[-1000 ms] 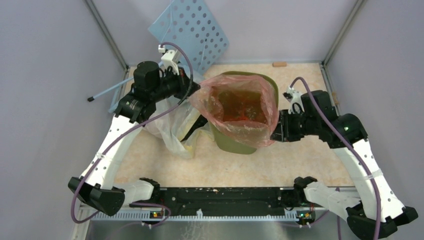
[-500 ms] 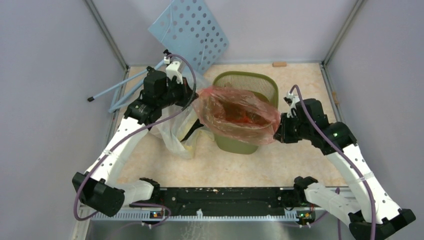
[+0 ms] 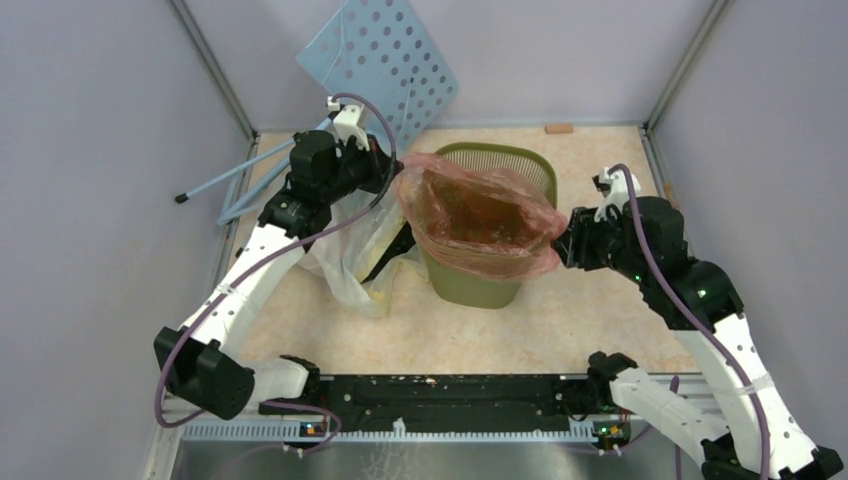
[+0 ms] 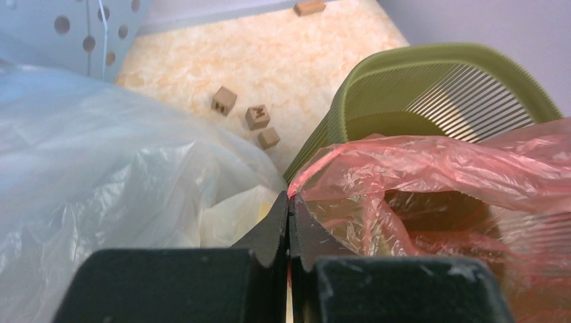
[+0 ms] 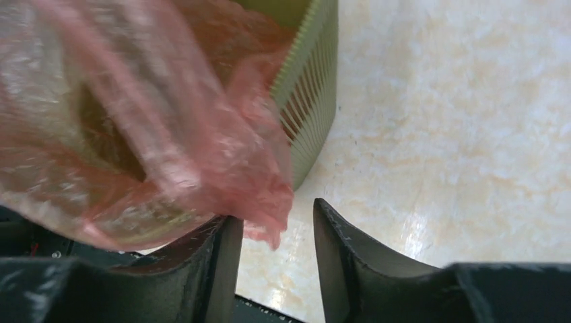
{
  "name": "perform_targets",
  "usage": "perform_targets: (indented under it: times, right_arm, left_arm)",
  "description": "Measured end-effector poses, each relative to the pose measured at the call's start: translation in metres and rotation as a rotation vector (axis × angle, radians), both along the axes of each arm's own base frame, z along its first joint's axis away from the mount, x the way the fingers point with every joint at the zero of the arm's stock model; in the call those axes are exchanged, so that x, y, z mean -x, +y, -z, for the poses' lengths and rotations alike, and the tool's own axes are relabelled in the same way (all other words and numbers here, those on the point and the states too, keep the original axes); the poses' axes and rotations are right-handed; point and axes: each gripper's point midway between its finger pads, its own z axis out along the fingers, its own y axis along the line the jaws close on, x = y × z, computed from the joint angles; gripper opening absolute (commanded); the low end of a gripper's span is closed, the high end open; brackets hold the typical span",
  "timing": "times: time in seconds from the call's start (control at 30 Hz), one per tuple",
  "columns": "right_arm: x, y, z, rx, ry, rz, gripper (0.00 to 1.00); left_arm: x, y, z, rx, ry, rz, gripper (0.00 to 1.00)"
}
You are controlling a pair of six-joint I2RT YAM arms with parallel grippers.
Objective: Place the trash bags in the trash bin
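The red-pink trash bag (image 3: 478, 212) is spread open over the mouth of the olive-green trash bin (image 3: 468, 287), and the bin's far rim shows behind it. My left gripper (image 3: 396, 180) is shut on the bag's left edge; in the left wrist view its tips (image 4: 289, 202) pinch the pink film (image 4: 458, 161) next to the bin (image 4: 431, 74). My right gripper (image 3: 563, 240) is at the bag's right corner. In the right wrist view it (image 5: 275, 212) is open, and the bag (image 5: 168, 134) drapes over its left finger beside the bin wall (image 5: 313, 87).
A clear bag with a pale-yellow rim (image 3: 345, 250) lies left of the bin, under my left arm. A light-blue perforated board (image 3: 385, 60) leans at the back. Blue rods (image 3: 220, 180) lie at the left. Small wooden blocks (image 4: 246, 114) sit on the floor behind the bin.
The right gripper carried its side of the bag farther back over the bin. The right arm moved back, and its jaws now stand apart with the bag's corner loose.
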Motion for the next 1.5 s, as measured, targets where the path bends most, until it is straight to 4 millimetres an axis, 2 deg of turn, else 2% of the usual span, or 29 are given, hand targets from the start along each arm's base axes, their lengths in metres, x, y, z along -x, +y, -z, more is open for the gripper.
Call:
perform_targets:
  times: [0.1, 0.3, 0.37, 0.5, 0.63, 0.7, 0.73, 0.9, 0.93, 1.17, 1.33, 1.5]
  right_arm:
    - [0.004, 0.004, -0.020, -0.001, -0.067, -0.067, 0.56]
    - [0.012, 0.011, -0.067, -0.006, -0.215, -0.176, 0.58]
    - [0.009, 0.012, -0.078, 0.006, -0.255, -0.195, 0.58]
    - [-0.006, 0.016, -0.088, 0.058, -0.284, -0.221, 0.59]
    - [-0.025, 0.024, -0.084, 0.111, -0.269, -0.258, 0.61]
    - [-0.034, 0.028, -0.078, 0.133, -0.246, -0.272, 0.55]
    - [-0.038, 0.030, -0.074, 0.142, -0.233, -0.277, 0.49]
    - [-0.057, 0.033, -0.065, 0.170, -0.204, -0.254, 0.04]
    - [-0.060, 0.032, -0.065, 0.174, -0.208, -0.244, 0.00]
    - [-0.090, 0.020, -0.081, 0.166, -0.268, -0.070, 0.00]
    - [-0.115, 0.013, -0.070, 0.184, -0.234, 0.028, 0.00]
    - [-0.133, -0.007, -0.057, 0.167, -0.180, 0.124, 0.00]
  left_arm:
    - [-0.003, -0.005, -0.007, 0.021, -0.026, 0.020, 0.00]
    - [-0.008, -0.013, 0.001, 0.031, -0.007, 0.045, 0.00]
    - [-0.009, -0.014, 0.003, 0.032, 0.000, 0.048, 0.00]
    - [-0.009, -0.014, 0.003, 0.035, -0.001, 0.051, 0.00]
    - [-0.009, -0.014, 0.002, 0.035, -0.004, 0.051, 0.00]
    - [-0.009, -0.014, 0.002, 0.035, -0.004, 0.051, 0.00]
    - [-0.009, -0.015, 0.002, 0.035, -0.004, 0.051, 0.00]
    - [-0.014, -0.016, 0.002, 0.035, -0.003, 0.051, 0.00]
    - [-0.015, -0.017, 0.002, 0.034, -0.003, 0.051, 0.00]
    - [-0.029, -0.023, 0.006, 0.033, 0.003, 0.051, 0.00]
    - [-0.041, -0.029, 0.019, 0.034, 0.027, 0.056, 0.00]
    - [-0.048, -0.036, 0.034, 0.047, 0.066, 0.070, 0.00]
